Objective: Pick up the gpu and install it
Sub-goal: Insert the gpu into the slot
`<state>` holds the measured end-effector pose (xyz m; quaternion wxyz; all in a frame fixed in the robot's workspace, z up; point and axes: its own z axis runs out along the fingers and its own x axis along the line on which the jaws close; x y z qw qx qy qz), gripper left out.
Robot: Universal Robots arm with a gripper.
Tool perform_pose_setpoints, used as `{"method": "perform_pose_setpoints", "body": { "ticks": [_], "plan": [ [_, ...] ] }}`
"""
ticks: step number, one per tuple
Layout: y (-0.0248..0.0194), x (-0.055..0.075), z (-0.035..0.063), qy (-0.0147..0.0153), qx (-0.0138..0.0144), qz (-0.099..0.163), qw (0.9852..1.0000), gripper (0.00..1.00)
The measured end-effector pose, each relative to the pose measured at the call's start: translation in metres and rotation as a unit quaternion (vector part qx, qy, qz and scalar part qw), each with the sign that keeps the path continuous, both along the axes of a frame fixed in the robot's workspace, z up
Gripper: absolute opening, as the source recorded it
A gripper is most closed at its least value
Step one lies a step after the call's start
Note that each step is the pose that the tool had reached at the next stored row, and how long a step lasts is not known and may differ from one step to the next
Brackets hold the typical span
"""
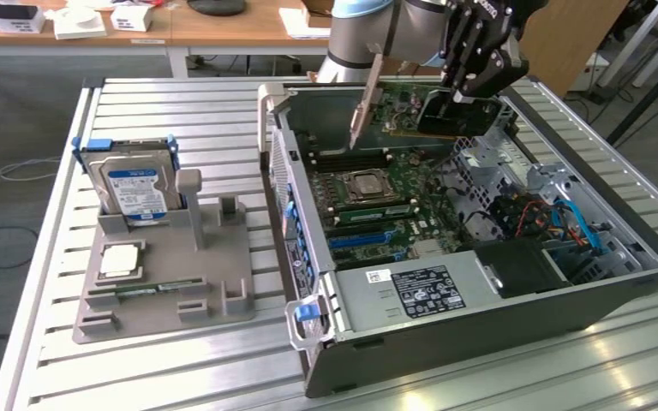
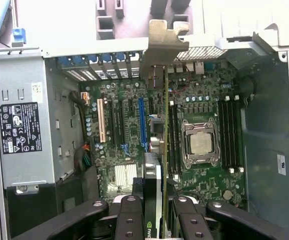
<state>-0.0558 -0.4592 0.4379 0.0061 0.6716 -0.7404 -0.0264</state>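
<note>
gripper clamped tight, wrist downward

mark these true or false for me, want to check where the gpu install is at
1. The gripper is closed on the gpu above the open computer case. True.
2. The gpu is seated in a slot on the motherboard. False: it hangs in the air above the board, held by the gripper.
3. The hard drive stands upright in the gray holder beside the case. True.
4. The memory stick lies inside the case. False: it lies flat on the gray holder, outside the case.
</note>
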Motion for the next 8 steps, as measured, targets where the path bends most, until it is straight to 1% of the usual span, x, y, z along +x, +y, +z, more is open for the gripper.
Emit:
{"method": "perform_pose_setpoints", "body": {
  "ticks": [3,8],
  "plan": [
    [0.0,0.0,-0.0002,-0.0001,0.0001,0.001,1.0,0.27],
    [0.0,-0.0001,-0.0017,-0.003,0.0015,0.007,1.0,0.27]
  ]
}}
